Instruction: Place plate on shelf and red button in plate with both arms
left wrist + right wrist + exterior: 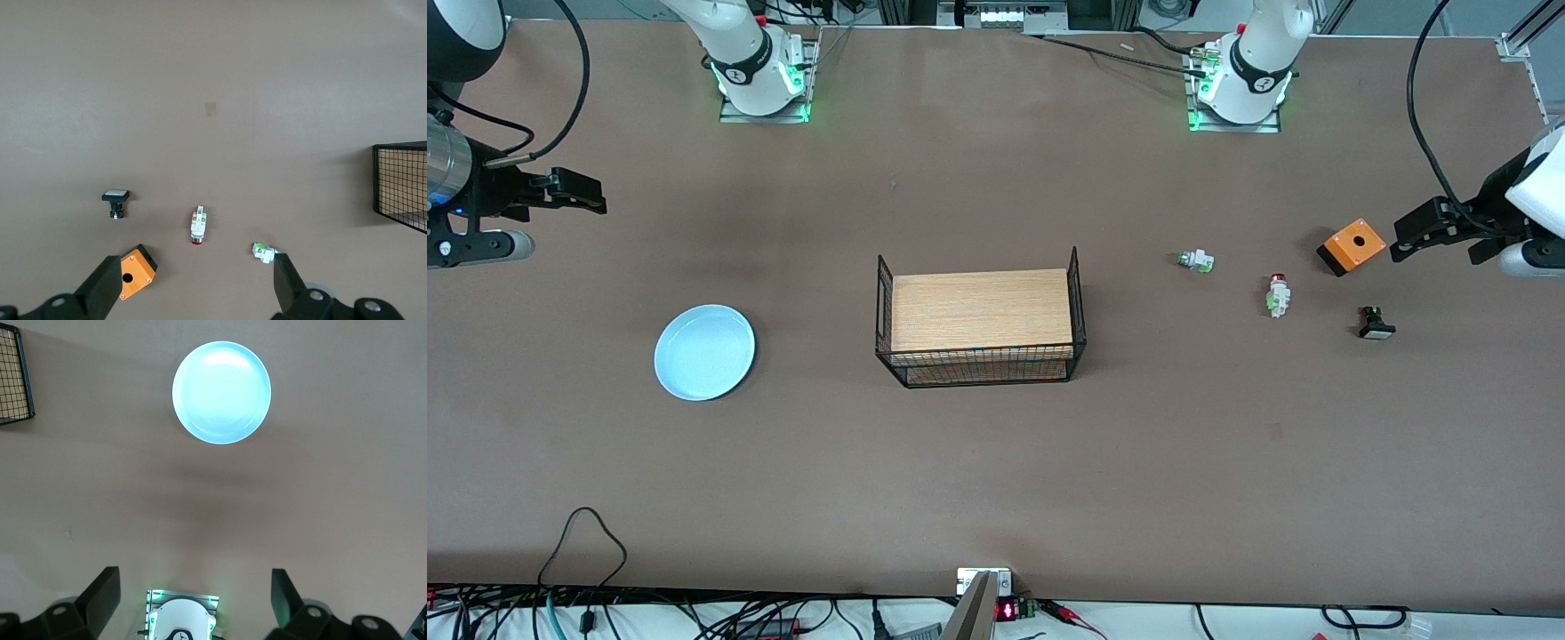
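The pale blue plate (704, 352) lies flat on the table toward the right arm's end; it also shows in the right wrist view (221, 392). The red button (1279, 295) lies on its side toward the left arm's end, between a white part with a green tip and a black button; it also shows in the left wrist view (199, 227). My left gripper (1403, 238) is open and empty in the air beside an orange box; its own view (197, 287) shows both fingers spread. My right gripper (576, 192) is open and empty above the table's end (193, 595).
A wire basket with a wooden board (980, 324) stands mid-table. Near the red button lie the green-tipped white part (1195, 260), the orange box with a hole (1352, 246) and the black button with a white face (1376, 324). Cables run along the table's near edge.
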